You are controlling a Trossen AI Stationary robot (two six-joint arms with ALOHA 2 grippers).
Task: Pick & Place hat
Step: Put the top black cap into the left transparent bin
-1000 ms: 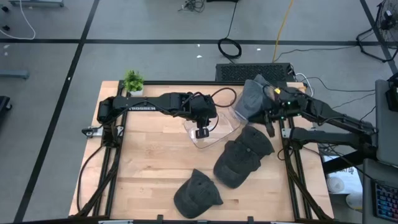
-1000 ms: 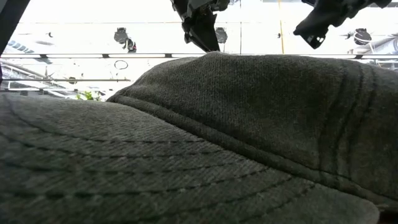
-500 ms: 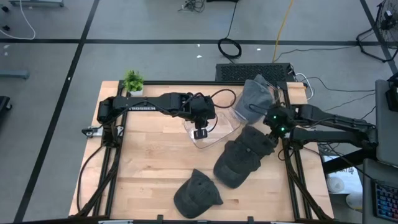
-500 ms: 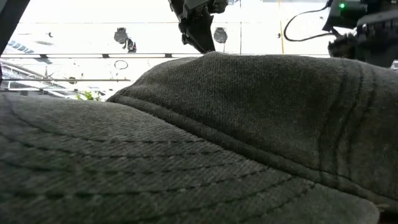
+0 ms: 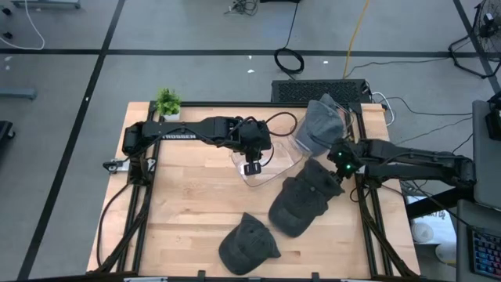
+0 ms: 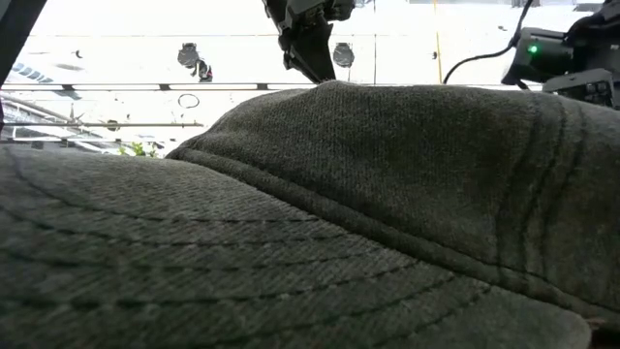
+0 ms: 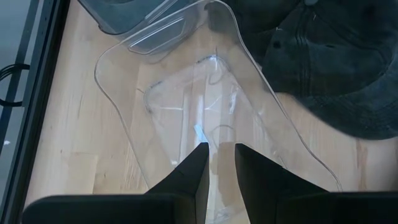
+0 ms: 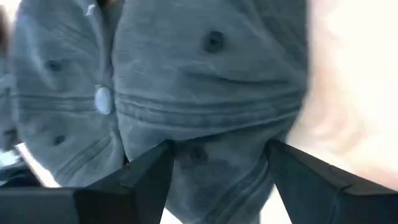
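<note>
A light grey hat [image 5: 319,124] lies in a clear plastic bin at the table's far right. Two dark hats [image 5: 301,200] lie overlapping near the right edge, and a third dark hat [image 5: 246,244] rests close to the near edge and fills the low view [image 6: 310,223]. My right gripper [image 8: 217,168] stands open just over the far end of the overlapping dark hats, a finger on either side of a crown [image 8: 205,106]. Whether it touches the crown I cannot tell. My left gripper [image 7: 217,158] is at the table's middle, partly open above a clear plastic lid [image 5: 270,168]. My left gripper holds nothing between its two fingers. It comes from above, with the fingers pointing down. The lid reaches from below the fingers toward the clear bin, and part of it lies over the wood.
A small potted plant [image 5: 167,102] stands at the far left corner. Black frame rails [image 5: 368,211] run along the table's sides. Bare wood [image 5: 188,204] lies open at the left and the near middle.
My right gripper has swung from over the clear bin toward the table's near edge and come down over the overlapping dark hats. The light grey hat has stayed in the bin and now shows uncovered. My left gripper has kept still above the lid.
</note>
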